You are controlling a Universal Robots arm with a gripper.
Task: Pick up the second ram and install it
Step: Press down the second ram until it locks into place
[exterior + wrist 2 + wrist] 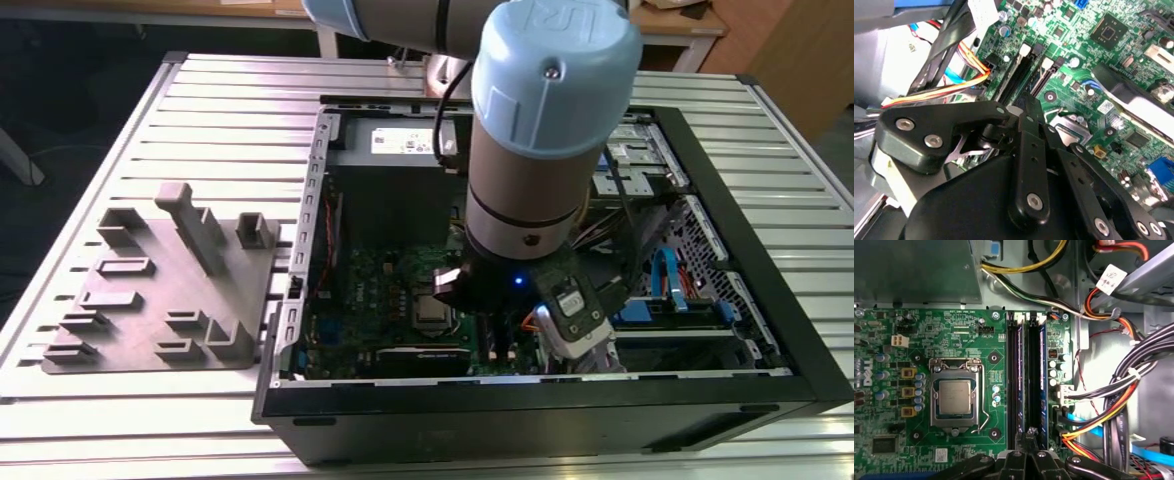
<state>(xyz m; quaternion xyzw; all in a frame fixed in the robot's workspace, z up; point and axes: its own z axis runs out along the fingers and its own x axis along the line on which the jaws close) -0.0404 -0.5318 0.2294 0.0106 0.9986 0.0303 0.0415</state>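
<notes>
The arm (534,140) reached down into the open computer case (561,400), the gripper (1028,440) low over the memory slots (1015,380) on the green motherboard (954,330). The gripper's fingertips (1031,432) were pressed together, nothing between them. The second ram (1042,380) sat edge-up in the slot nearest the cable side, blue-green board with dark chips, running the slot's full length; the gripper tip was at its near end. The neighbouring black slots looked empty. Room was tight: the case wall and a bundle of orange, yellow and black cables (1104,410) crowded one side, and the processor socket (955,399) lay on the other. In the exterior view, a grey tray (160,290) with upright blocks lay on the slatted table (200,100), on the exterior view's left of the case. A white tag (1111,279) hung on the cables, its print too small to read.
</notes>
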